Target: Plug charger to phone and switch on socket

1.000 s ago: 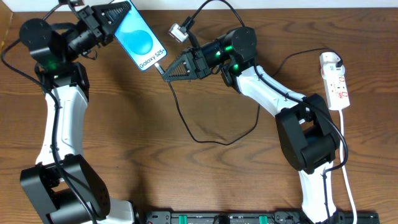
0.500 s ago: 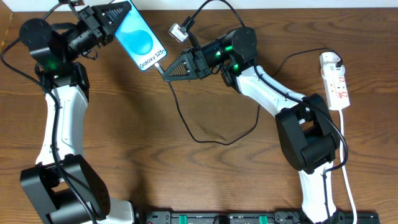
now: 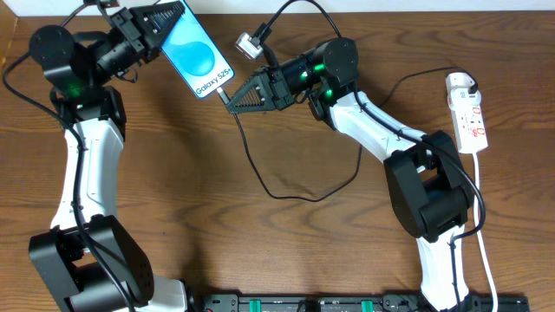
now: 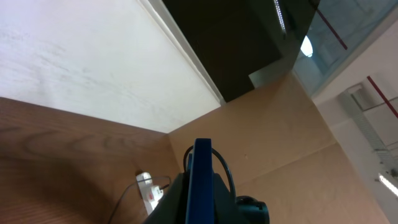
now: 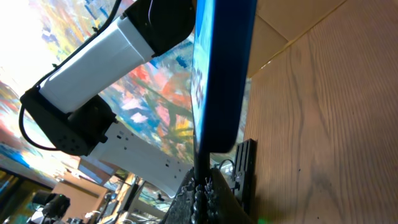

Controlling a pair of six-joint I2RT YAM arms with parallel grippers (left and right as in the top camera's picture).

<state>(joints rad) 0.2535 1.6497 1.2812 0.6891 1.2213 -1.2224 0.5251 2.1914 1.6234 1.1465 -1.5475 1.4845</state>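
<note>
Currently grips phone (image 3: 198, 54) in closed left fingers (image 3: 156, 21), raised off table (image 3: 260, 251), port angled rightward for access; pinches charger (image 3: 247, 152) plug tip in right fingers (image 3: 241, 96), aligned at port, seating indiscernible; leaves socket (image 3: 469, 113) far right, switch pending.

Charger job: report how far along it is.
Done: left pincer holds the phone up; right pincer grips the charger plug. In hand: plug tip sits at the phone's bottom edge; seated or not, cannot tell. Left: the socket at the far right, no pincer near it.
</note>
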